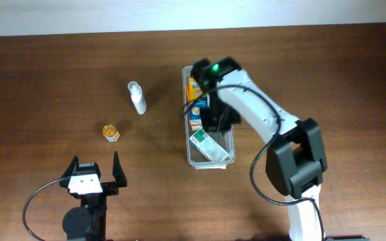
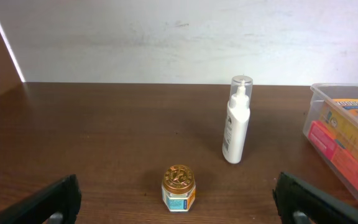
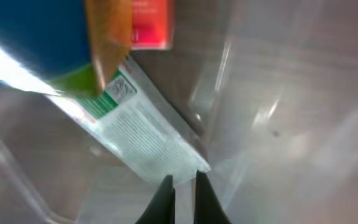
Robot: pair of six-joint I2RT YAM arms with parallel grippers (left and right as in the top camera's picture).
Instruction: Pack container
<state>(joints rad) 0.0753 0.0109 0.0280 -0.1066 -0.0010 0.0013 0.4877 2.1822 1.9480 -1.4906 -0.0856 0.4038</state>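
Observation:
The container (image 1: 210,165), a long clear plastic bin, stands at the table's middle with an orange box (image 1: 194,86), a blue box (image 1: 198,111) and a white-and-green box (image 1: 206,145) inside. My right gripper (image 3: 183,180) reaches down into the container (image 3: 278,124). Its jaws are shut, with the tips at the corner of the white-and-green box (image 3: 142,134). In the overhead view the arm hides those fingers. My left gripper (image 1: 94,163) rests wide open near the front edge. A small gold-lidded jar (image 2: 179,188) stands just ahead of the left gripper (image 2: 176,180), between its fingers' lines.
A white pump bottle (image 1: 137,98) stands on the table left of the container; in the left wrist view the bottle (image 2: 237,121) is beyond the jar. The jar (image 1: 110,132) sits between the bottle and my left gripper. The container's end (image 2: 344,134) shows at right.

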